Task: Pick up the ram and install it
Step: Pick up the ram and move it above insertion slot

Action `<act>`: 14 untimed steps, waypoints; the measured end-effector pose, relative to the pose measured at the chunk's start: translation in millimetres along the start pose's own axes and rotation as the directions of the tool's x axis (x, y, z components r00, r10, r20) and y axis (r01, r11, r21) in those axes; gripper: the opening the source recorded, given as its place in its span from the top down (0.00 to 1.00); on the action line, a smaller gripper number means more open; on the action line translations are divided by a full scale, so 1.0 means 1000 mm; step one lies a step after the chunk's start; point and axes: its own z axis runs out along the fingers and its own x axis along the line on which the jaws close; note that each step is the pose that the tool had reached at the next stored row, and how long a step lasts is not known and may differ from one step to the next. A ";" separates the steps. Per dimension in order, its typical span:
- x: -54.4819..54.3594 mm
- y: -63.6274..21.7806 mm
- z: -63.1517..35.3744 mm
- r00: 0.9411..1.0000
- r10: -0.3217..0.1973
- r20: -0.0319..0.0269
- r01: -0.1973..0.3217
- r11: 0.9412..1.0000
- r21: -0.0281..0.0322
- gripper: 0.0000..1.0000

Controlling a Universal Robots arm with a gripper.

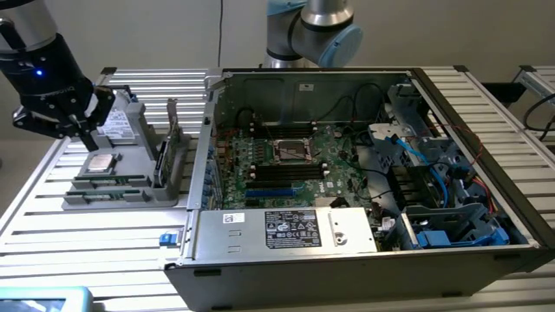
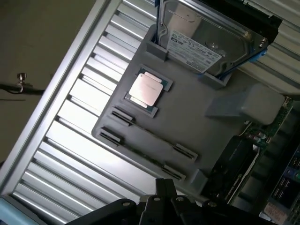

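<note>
Two ram sticks (image 1: 108, 179) in tray (image 1: 136, 162), long axes spanning exterior view's left-right; end effector (image 1: 82, 138) shut, holding nothing.

ribbed bare metal table (image 1: 52, 227), dull sheen. matt grey plastic tray (image 2: 211, 140), smooth. shiny metal lid on processor (image 2: 146, 90). glossy metal hard drive (image 2: 218, 28) with paper label (image 2: 192, 50). matt black gripper (image 1: 82, 136).

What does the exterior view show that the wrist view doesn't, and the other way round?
Exterior view adds: the open computer case, its motherboard and blue cables. Wrist view adds: a small metal fitting off the table edge. Both: the gripper above the grey tray, the silver processor chip on it, the hard drive.
</note>
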 end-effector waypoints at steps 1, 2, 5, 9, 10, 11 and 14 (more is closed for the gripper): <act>0.000 0.0000 0.0001 1.000 -0.018 0.000 0.018 1.000 0.000 0.89; 0.000 0.0000 0.0001 0.999 -0.037 0.000 0.037 0.999 0.000 0.89; 0.000 0.0000 0.0003 0.996 -0.091 -0.001 0.091 0.996 0.000 0.89; 0.000 0.0000 0.0004 0.987 -0.163 -0.001 0.163 0.987 0.000 0.89; 0.000 0.0000 0.0004 0.983 -0.181 -0.002 0.181 0.983 0.000 0.89; 0.000 0.0000 0.0004 0.980 -0.199 -0.002 0.199 0.980 0.000 0.89; 0.000 0.0000 0.0005 0.968 -0.252 -0.002 0.252 0.968 0.000 0.89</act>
